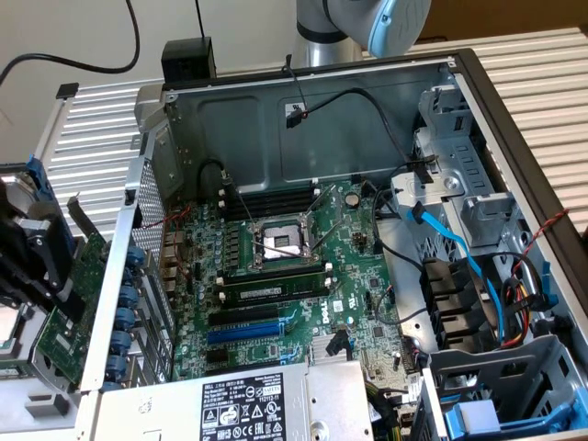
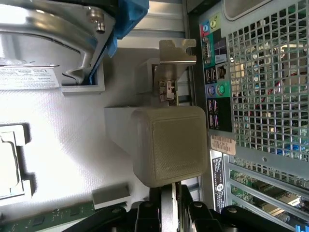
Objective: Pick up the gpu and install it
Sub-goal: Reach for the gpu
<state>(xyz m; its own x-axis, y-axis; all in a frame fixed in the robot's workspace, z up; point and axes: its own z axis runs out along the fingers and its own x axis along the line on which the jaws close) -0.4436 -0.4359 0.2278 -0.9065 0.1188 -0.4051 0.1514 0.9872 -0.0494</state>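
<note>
Step in hand: pick-up of the gpu (image 1: pixel 69 312), by judgement at the moment of taking hold; install not yet begun.
Gpu position: outside the open computer case (image 1: pixel 303 119), at the exterior view's left, just beside the case's perforated rear wall (image 1: pixel 138 211); on edge, green board face towards the case.
Gpu from the wrist: seen edge-on (image 2: pixel 166 91), silver end bracket (image 2: pixel 177 52) at the far end, close beside the rear I/O panel (image 2: pixel 216 96) and the mesh grille (image 2: pixel 270 72).
Pale block: square, textured (image 2: pixel 169 145), in front of the card's middle; holder or something else, cannot tell.
Pincer: at the exterior view's left edge (image 1: pixel 41 262), directly at the card; in the wrist view (image 2: pixel 169 212) in line with the card's thin edge.
Pincer state: cannot tell whether clamped on the card or short of it.
Surface: white, textured (image 2: pixel 72 145), under the card and the block.
Target area: motherboard (image 1: pixel 367 276) flat inside the case, blue expansion slot (image 1: pixel 248 328) and black ones beside it near the rear wall, all unoccupied.
Progress: early, by judgement; card well apart from any slot.
Next move calls for: likely a firm, square hold on the card's edge and a straight lift clear of the block, with care for the nearby case wall.
Risk: slip or tilt of a thin card under a weak hold.
</note>
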